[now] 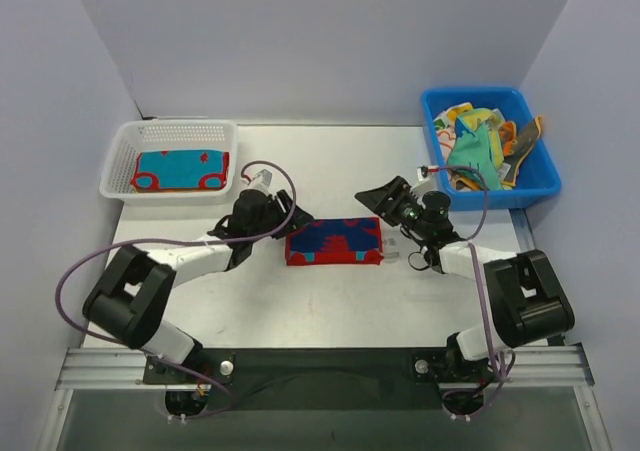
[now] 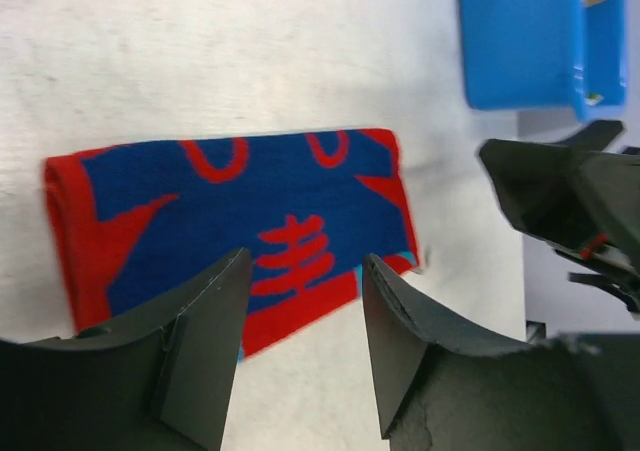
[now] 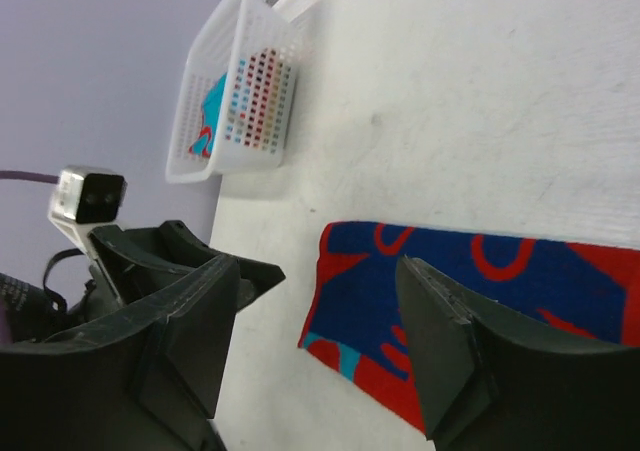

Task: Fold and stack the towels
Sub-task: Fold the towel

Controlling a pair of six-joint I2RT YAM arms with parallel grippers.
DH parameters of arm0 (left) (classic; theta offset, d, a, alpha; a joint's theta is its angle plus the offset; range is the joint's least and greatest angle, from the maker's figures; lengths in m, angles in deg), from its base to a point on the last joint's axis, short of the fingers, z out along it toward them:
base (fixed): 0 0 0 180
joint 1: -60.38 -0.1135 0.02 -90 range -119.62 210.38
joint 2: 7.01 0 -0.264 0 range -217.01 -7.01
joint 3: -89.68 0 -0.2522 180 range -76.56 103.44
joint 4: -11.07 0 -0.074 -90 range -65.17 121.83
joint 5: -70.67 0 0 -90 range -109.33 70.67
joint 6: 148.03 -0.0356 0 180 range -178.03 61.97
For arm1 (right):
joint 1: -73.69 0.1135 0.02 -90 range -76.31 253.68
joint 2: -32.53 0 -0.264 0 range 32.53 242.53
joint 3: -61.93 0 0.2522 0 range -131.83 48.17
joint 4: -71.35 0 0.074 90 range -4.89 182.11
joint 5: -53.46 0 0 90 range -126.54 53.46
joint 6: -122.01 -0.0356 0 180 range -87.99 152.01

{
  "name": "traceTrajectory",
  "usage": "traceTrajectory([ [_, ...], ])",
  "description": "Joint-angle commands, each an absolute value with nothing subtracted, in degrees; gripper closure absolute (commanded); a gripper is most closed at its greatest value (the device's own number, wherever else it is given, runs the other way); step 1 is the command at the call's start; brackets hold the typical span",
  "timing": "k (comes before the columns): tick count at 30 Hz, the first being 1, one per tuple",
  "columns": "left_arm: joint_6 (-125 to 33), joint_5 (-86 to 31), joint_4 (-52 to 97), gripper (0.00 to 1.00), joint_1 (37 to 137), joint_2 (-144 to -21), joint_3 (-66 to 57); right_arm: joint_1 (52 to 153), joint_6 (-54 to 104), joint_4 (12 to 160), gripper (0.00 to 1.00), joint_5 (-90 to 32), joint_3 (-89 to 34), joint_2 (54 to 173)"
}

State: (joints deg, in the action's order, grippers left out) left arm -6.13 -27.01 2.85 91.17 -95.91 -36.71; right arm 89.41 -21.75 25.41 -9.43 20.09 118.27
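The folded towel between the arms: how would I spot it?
Start at the middle of the white table. The red-and-blue towel lies there folded, alone; the teal towel sits in the white mesh basket, and crumpled towels fill the blue bin.

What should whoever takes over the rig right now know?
Left gripper: open, holding nothing, at one short end of the red-and-blue towel.
Right gripper: open, holding nothing, at the towel's other end.
Red-and-blue towel: folded, lying flat mid-table.
Teal towel: folded, in the white mesh basket.
Other towels: loose heap in the blue bin, unfolded.
Done: two towels folded.
Left: probably stack the red-and-blue towel on the teal one, then fold and stack the bin's heap.
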Motion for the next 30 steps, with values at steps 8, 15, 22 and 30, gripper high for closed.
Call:
traceTrajectory([
  [8,-8.3,-26.6,13.7,0.61,96.1,-90.2,-42.2,92.6,-19.6,46.1,0.60,0.9,20.5,114.1],
  [15,-6.7,-26.4,12.5,0.72,95.7,-95.2,-45.9,87.0,-19.4,49.1,0.71,0.9,25.7,117.5],
  [22,-4.4,-26.3,13.2,0.74,94.6,-97.0,-48.0,79.4,-20.1,48.2,0.76,4.2,28.2,125.9],
  [30,-2.6,-25.0,17.4,0.73,94.0,-87.0,-50.5,75.4,-12.6,58.4,0.76,5.6,23.9,122.6],
])
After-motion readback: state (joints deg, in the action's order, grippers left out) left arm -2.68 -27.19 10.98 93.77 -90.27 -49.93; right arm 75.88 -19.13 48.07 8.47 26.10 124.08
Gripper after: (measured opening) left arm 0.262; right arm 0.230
